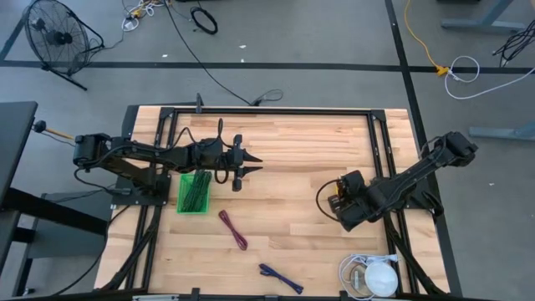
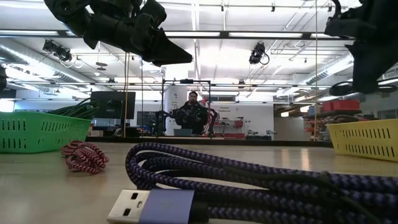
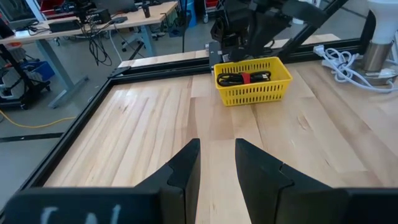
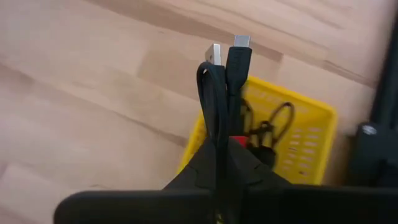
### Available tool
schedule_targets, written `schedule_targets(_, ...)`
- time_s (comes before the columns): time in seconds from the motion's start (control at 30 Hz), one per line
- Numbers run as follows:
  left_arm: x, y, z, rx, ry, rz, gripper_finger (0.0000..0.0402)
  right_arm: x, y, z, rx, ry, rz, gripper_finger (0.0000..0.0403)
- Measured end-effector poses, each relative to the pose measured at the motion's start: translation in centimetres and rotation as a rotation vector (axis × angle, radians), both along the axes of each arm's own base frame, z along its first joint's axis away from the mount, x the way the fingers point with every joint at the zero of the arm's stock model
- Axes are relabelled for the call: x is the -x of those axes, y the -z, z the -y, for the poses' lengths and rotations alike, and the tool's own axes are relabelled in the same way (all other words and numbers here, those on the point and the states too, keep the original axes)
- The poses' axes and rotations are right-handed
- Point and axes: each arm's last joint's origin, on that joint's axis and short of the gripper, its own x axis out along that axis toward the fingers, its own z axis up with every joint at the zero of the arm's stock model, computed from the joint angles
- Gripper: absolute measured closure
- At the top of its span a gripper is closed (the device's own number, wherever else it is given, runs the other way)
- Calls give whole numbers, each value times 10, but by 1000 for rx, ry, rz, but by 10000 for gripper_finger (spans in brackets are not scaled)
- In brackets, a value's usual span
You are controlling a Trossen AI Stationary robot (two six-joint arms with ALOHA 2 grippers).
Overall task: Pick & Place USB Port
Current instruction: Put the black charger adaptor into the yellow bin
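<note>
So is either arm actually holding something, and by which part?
The right end effector pinches a black USB cable by its folded middle, plugs sticking out. The left end effector holds nothing.

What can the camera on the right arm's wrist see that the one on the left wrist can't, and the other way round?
Only the right wrist view shows the black cable pinched in the right end effector, both plugs sticking up.

Only the left wrist view shows the left end effector, its fingers parted and holding nothing, the right arm behind the basket and a white cord.

Both show the yellow basket with cables in it, on the wooden table.
</note>
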Motion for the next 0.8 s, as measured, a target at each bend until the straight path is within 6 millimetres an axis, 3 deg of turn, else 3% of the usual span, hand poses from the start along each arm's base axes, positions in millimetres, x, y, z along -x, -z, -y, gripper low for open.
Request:
schedule_targets(0.37, 0, 0, 0, 0, 0, 0, 297, 17, 27, 7, -38, 149, -110, 399)
schedule_targets(0.57, 0, 0, 0, 0, 0, 1, 297, 17, 34, 6, -56, 143, -100, 396)
schedule_targets(0.8, 0, 0, 0, 0, 0, 1, 297, 23, 43, 9, -57, 141, -142, 330)
